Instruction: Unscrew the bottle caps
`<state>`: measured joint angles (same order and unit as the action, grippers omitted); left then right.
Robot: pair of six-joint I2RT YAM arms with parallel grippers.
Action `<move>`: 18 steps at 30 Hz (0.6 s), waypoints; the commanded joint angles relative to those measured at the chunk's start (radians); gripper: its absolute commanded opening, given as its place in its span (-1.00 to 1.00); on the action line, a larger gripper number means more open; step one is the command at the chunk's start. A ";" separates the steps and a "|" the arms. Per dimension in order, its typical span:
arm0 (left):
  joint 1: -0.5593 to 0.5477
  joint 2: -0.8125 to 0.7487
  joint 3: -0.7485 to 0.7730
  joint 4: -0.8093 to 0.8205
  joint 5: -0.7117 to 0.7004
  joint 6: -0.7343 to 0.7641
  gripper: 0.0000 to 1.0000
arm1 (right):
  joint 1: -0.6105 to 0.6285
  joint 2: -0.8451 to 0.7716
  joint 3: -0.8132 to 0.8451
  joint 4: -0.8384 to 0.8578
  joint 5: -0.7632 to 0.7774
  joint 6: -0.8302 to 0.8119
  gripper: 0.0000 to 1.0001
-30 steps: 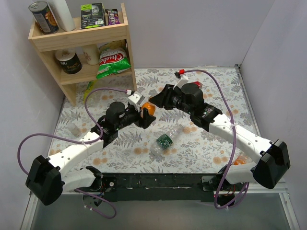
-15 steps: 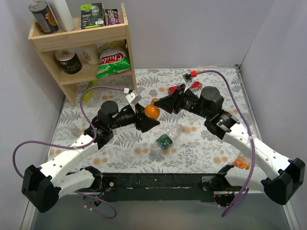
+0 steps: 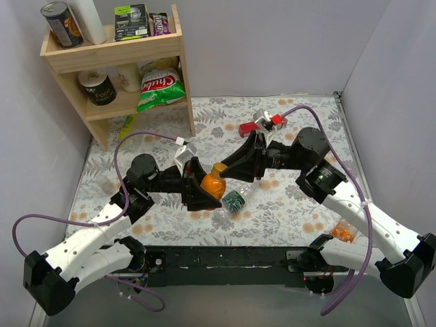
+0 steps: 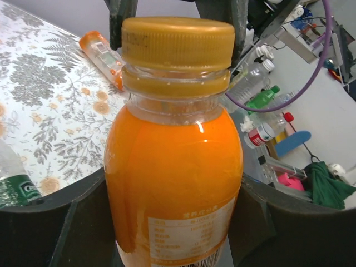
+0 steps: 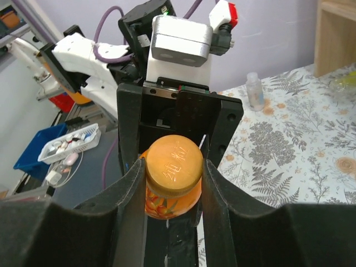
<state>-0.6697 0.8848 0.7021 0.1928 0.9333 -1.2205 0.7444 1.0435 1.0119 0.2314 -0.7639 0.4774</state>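
Hanging over the grey-walled fern-print table (image 3: 300,212), left gripper (image 3: 206,184) clamps the orange bottle (image 4: 173,167), right gripper (image 3: 230,170) its cap (image 5: 173,164).

At centre of table (image 3: 306,116): short bottle (image 3: 213,184) btwn L gripper (image 3: 203,191) on its left & R gripper (image 3: 227,172) on its right, w/ cap (image 5: 173,166) btwn R fingers; labelled bottle (image 3: 235,199) lies just right of it; slim bottle (image 3: 343,234) at near-right edge; plain bottle (image 3: 105,184) well apart, left side; shelf (image 3: 112,54) in far-left corner, can (image 3: 61,24) on top, bag (image 3: 160,85) on lower level
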 commanded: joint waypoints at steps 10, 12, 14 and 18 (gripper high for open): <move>-0.001 -0.018 -0.015 0.015 -0.097 -0.105 -0.54 | 0.026 -0.050 -0.024 -0.103 -0.118 -0.083 -0.97; -0.001 0.023 0.014 -0.030 -0.100 -0.097 -0.55 | 0.026 -0.020 0.004 -0.107 -0.101 -0.030 -0.97; -0.001 0.029 0.030 -0.038 -0.108 -0.134 -0.56 | 0.026 -0.005 0.020 -0.125 -0.088 0.004 -0.85; -0.001 -0.012 0.023 -0.071 -0.200 -0.175 -0.56 | 0.026 -0.023 0.040 -0.141 -0.011 0.134 0.04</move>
<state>-0.6834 0.8909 0.6785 0.1726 0.9360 -1.3159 0.7387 1.0294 1.0035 0.1356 -0.7574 0.5014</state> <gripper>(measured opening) 0.613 0.429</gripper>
